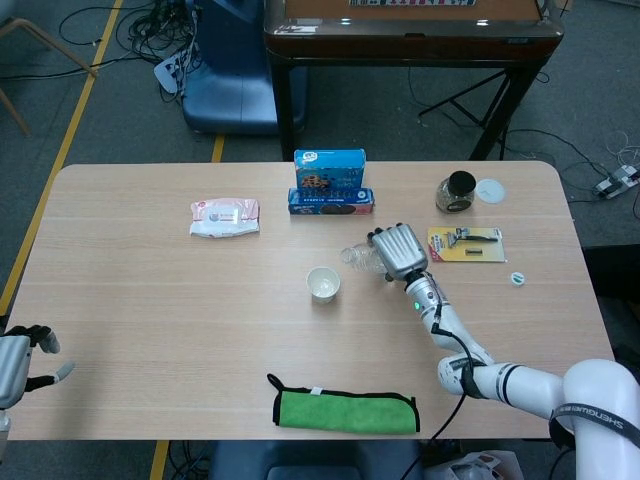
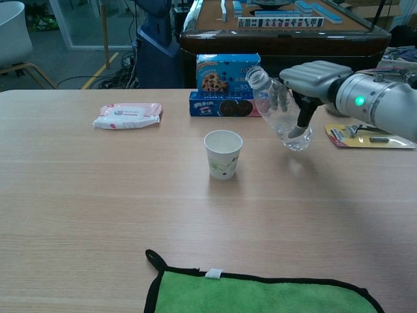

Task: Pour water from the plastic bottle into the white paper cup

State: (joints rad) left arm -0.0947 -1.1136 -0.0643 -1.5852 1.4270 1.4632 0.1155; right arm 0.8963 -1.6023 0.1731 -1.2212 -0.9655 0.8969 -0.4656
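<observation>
Chest view shows my right hand (image 2: pixel 319 81) over the desk (image 2: pixel 98 195), fingers (image 2: pixel 303 114) wrapped around the plastic bottle (image 2: pixel 281 112), which leans neck-up to the right of the white paper cup (image 2: pixel 223 154), well apart from it. My left hand (image 1: pixel 20 362) hangs open at the near left edge. Uncapped and clear, the bottle could dribble or slip if I jerk it upright. The cup stands upright, patterned, mid-desk.

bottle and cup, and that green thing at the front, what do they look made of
Bottle: clear thin plastic, since the box behind shows through it. Cup: matte white paper, seemingly, with a small printed motif. Green cloth: soft napped fabric, likely microfibre, with black stitched edging.
</observation>
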